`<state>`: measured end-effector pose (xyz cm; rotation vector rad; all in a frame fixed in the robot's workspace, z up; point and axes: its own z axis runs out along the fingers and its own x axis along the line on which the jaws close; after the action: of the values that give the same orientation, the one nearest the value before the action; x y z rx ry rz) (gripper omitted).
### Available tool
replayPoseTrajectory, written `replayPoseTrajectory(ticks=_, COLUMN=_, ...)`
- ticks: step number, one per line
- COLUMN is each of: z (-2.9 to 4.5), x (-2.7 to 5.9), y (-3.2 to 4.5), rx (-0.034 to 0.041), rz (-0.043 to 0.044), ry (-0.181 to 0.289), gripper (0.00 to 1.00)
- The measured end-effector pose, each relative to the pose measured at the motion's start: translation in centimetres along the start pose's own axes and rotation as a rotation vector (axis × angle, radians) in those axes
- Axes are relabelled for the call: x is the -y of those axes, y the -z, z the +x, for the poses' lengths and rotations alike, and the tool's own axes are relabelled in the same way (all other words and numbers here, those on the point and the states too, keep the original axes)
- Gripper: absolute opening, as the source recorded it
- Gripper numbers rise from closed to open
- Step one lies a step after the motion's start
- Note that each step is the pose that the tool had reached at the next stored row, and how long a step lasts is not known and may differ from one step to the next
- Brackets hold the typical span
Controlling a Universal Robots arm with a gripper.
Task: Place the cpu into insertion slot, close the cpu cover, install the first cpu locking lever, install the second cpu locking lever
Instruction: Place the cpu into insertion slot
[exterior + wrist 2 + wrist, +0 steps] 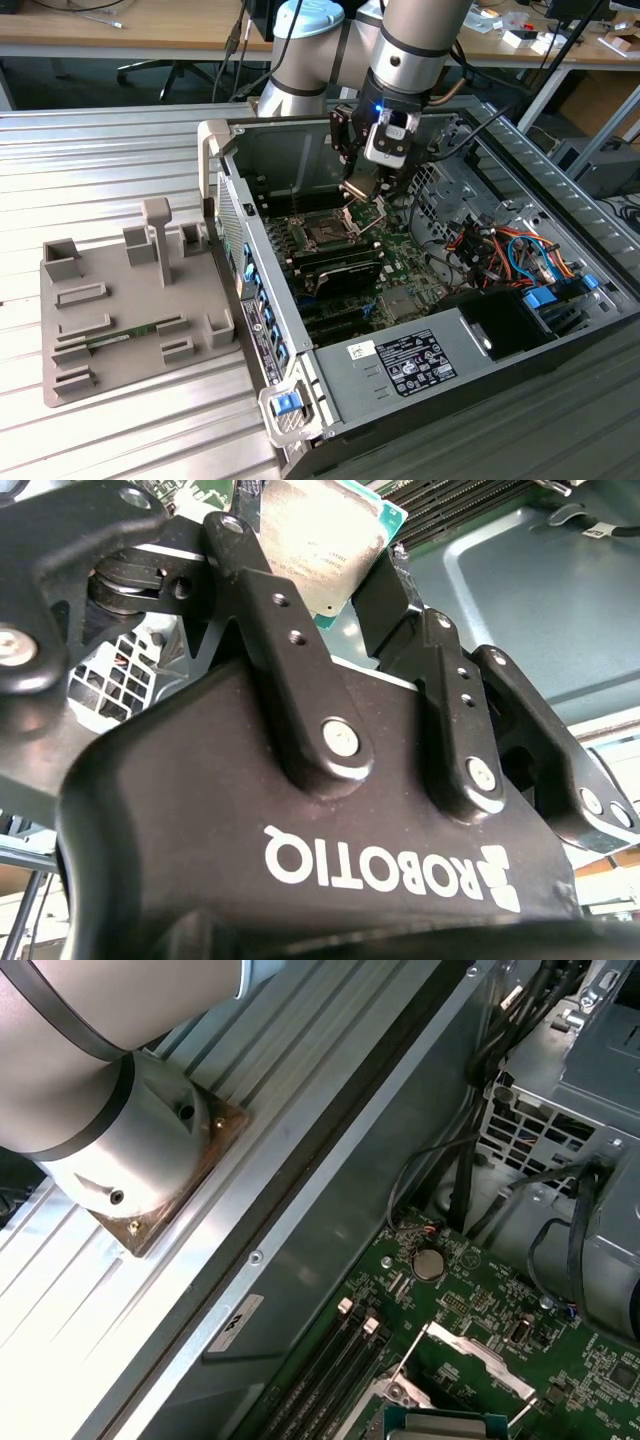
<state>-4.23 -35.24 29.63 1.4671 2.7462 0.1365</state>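
My gripper [360,190] hangs inside the open computer case, a little above and to the exterior view's right of the insertion slot [325,233]. In the second wrist view the gripper [320,565] is shut on the cpu [320,535], a flat silver chip with a green edge held between the two black fingers [265,590]. The slot [440,1428] lies uncovered in the green board. The cpu cover [468,1352], a silver frame, stands swung up from the slot at its hinged edge.
The grey case wall [245,215] rises close behind the slot in the exterior view. Black memory slots [335,1370] run beside the socket. Coloured cables [500,250] and a drive cage [560,1090] crowd the far side. A grey fixture tray [110,310] sits on the ribbed table.
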Motion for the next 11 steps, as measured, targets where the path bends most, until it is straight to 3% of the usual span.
replayPoseTrajectory(ticks=11, z=0.0, x=0.0, y=-0.04, rx=0.0017, rz=-0.0004, ry=-0.018, gripper=0.54)
